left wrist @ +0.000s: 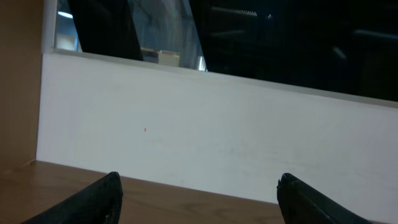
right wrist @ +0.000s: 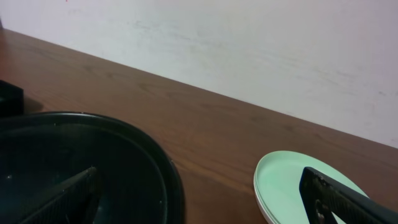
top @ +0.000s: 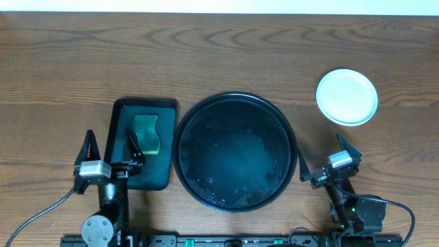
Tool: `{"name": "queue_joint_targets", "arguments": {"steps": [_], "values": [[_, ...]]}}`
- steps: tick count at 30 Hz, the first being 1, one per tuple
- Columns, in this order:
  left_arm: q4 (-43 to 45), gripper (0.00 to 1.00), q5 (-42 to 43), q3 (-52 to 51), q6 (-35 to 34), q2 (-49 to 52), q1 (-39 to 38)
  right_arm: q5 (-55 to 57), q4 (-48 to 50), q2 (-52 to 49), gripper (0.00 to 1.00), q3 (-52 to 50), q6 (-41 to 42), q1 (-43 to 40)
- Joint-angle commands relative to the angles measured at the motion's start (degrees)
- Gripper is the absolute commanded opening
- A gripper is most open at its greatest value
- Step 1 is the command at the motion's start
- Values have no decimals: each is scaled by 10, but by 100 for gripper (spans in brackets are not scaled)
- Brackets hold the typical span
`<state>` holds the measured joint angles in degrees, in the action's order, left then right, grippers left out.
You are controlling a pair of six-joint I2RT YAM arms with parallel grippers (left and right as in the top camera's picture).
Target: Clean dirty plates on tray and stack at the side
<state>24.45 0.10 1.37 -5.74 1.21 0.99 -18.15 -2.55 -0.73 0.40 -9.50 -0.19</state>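
Left claw (top: pixel 111 147) and right claw (top: pixel 326 156) gape empty; my right arm, swinging far, could knock the plates (top: pixel 347 97).

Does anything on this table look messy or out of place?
Only the big black tray: pale droplets speckle its floor, mostly near the front edge, so it looks wet. The plates sit neatly to its right; the sponge lies on the small tray.
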Motion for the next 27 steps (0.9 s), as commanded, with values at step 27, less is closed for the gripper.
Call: {"name": "queue_joint_targets", "arguments": {"steps": [27], "values": [[-287, 80, 8, -11, 5, -11, 3, 3, -3, 2, 99, -1, -4, 4]]}}
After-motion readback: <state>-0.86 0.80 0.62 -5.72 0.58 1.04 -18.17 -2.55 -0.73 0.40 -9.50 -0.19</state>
